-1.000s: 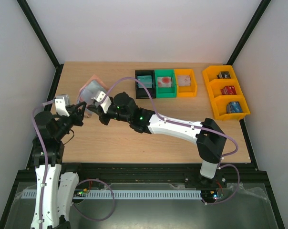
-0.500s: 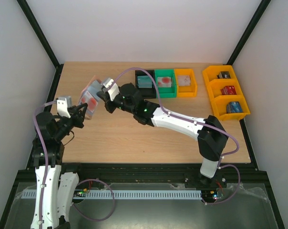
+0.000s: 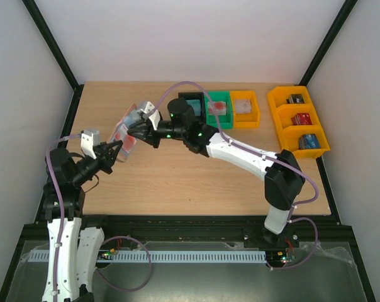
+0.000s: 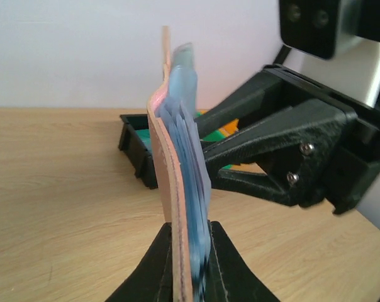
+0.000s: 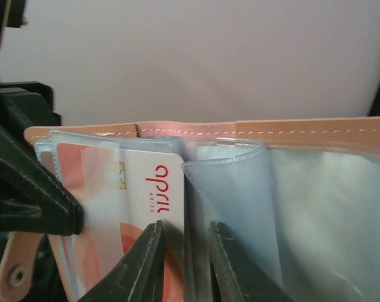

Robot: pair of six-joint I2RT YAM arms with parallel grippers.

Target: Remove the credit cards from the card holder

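— What is being held by the left gripper (image 4: 190, 270)?

— The holder (image 4: 170, 163) is being squeezed tight between its two fingers, low down. It is being kept up on its edge, above the table (image 3: 177, 182).

— And the right gripper (image 5: 184, 264)?

— Its fingers are being opened a little. They are being held at the edge of a card inside the holder, with nothing pinched between them.

— Where is the card being kept?

— A red and white card (image 5: 136, 189) is being kept in a clear pocket, just beside those fingers. Part of it is being hidden by one right finger. The rest is being shown, partly through the plastic and partly bare.

— Is the holder being held open?

— Yes. The pink-tan outside is being turned away from the right gripper, and the blue-grey inside is being turned toward it.

— Where is all this being done?

— Over the left part of the table. A black bin (image 4: 132, 135) is being seen just behind the holder.
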